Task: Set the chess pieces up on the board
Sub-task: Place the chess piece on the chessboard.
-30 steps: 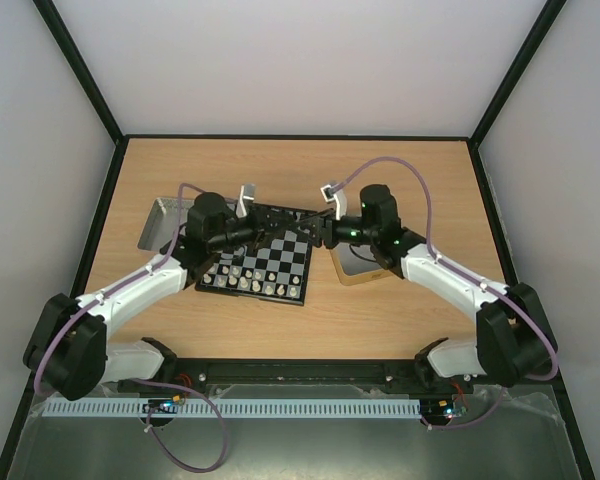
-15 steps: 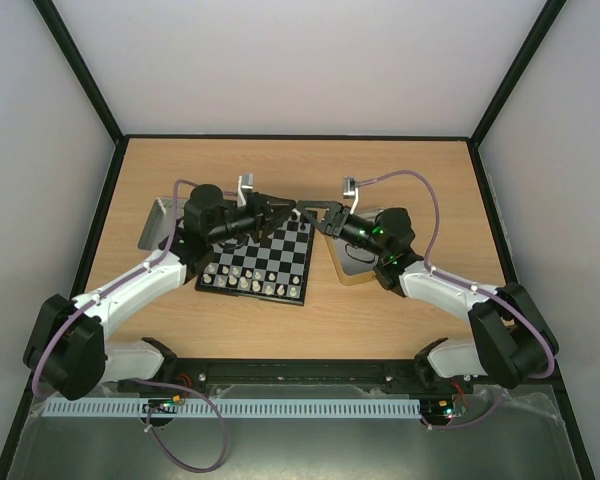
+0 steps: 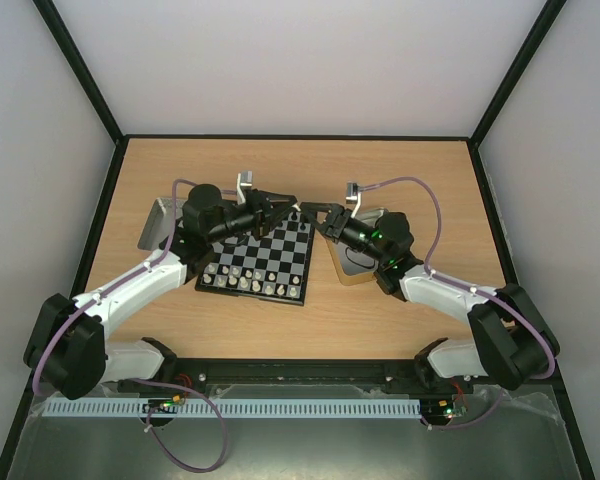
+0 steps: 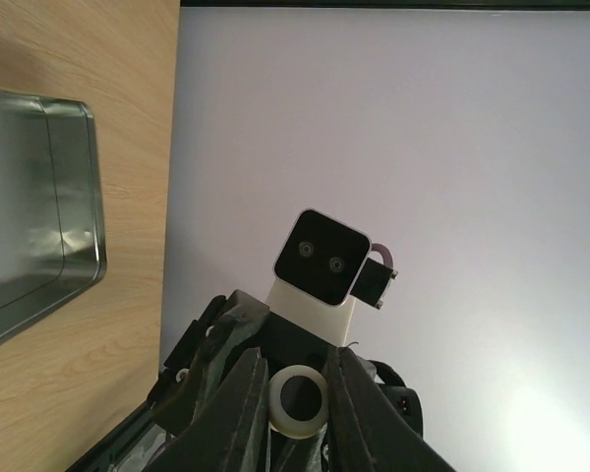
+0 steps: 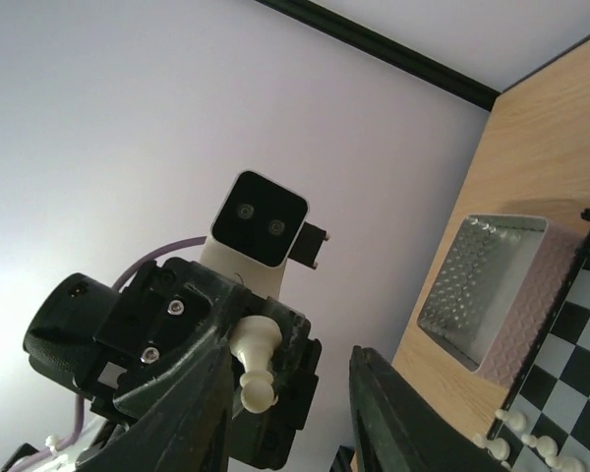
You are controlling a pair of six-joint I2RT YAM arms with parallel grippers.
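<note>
One grey tray [image 3: 157, 216] left of the board [image 3: 280, 256], gold tin [image 3: 351, 274] right

The right gripper [image 5: 290, 403] holds its two dark fingers [image 5: 388, 413] well apart at the bottom of the view. Facing it, the left gripper [image 5: 248, 339] is clamped on a white chess piece [image 5: 258, 379] that pokes out just beside one of those fingers; I can't tell whether they touch. Above sits a white camera housing [image 5: 259, 231], with a purple cable [image 5: 167, 251] looping behind. On the wooden table [image 5: 541, 138], a metal tray [image 5: 531, 315] with a dimpled floor lies just beside the board [image 5: 585, 393], and white pieces [image 5: 514, 421] stand along the board's edge.
</note>
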